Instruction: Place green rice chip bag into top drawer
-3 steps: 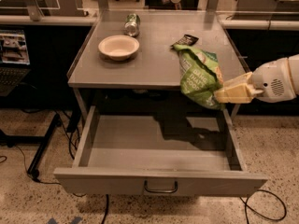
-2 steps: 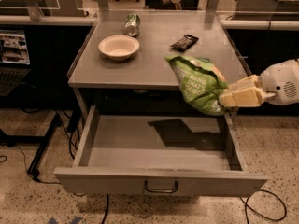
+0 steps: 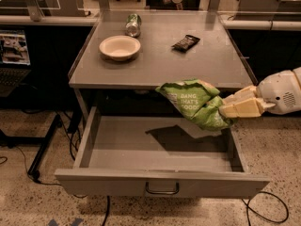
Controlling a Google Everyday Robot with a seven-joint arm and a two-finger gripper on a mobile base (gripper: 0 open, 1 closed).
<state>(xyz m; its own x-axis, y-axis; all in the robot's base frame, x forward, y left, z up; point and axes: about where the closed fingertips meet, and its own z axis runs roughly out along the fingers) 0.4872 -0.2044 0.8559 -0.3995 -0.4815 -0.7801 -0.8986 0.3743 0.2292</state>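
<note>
1. My end effector [image 3: 226,108] reaches in from the right, above the right side of the open drawer [image 3: 141,147], both pale fingers clamped on the green chip bag [image 3: 195,101].
2. The green chip bag hangs crumpled just left of my end effector, in front of the bench [image 3: 160,65] edge, clear of the drawer floor; its shadow lies below it.
3. The drawer's front panel and handle [image 3: 162,190] sit below and left of my end effector.
4. On the bench, behind and left of my end effector: a dark wrapper [image 3: 186,42], a pale bowl [image 3: 119,47], a can [image 3: 133,24].
</note>
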